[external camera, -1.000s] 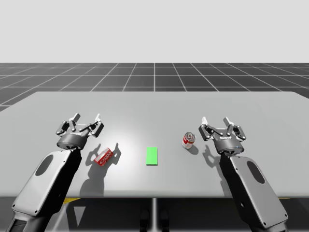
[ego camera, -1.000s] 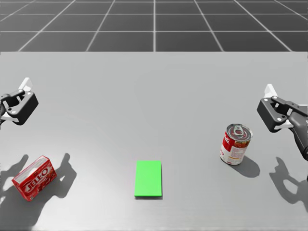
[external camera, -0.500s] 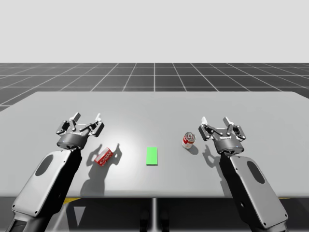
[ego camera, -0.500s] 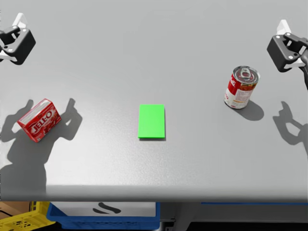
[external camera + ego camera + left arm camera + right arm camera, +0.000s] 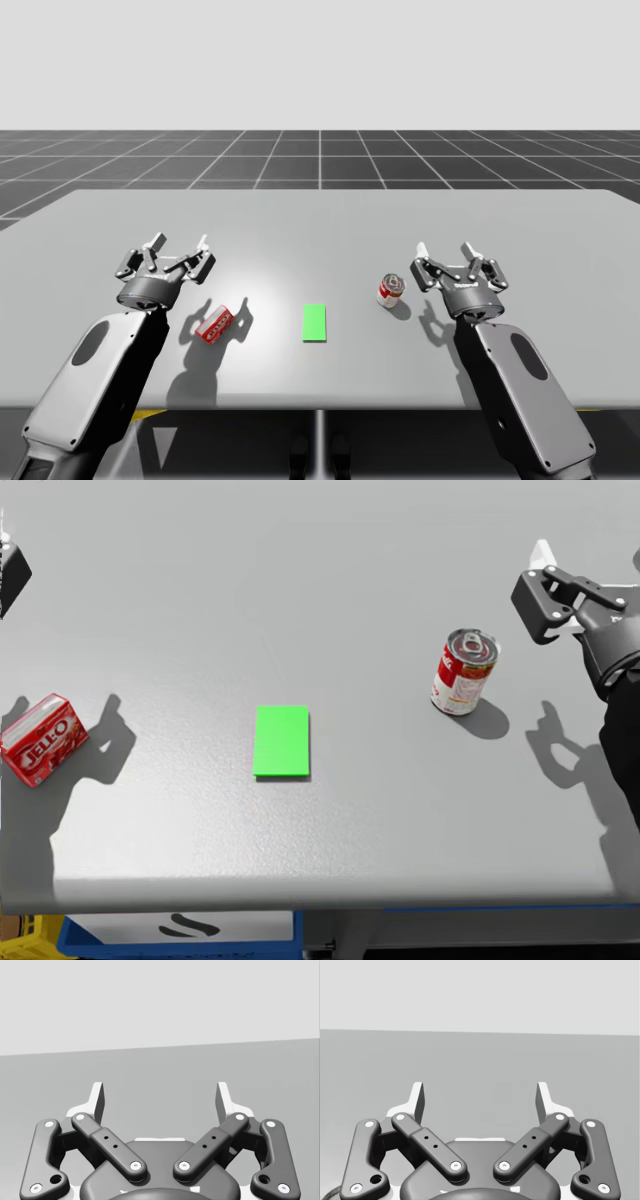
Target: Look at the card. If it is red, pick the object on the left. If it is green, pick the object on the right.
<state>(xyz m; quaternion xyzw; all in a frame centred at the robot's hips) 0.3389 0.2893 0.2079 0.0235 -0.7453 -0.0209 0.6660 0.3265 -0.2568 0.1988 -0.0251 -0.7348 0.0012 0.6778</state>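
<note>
Where head looks, green card flat, red can upright

The smooth grey tabletop looks matt with a faint sheen; the red-and-white cylindrical can has a shiny metal lid; the flat green card is matt.

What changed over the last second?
My head has turned, down and then slightly right, so the whole head view shifted. In the high view the green card, red box and red-and-white can lie where they were on the table. The left pincer and right pincer hover open as before, holding nothing.
</note>
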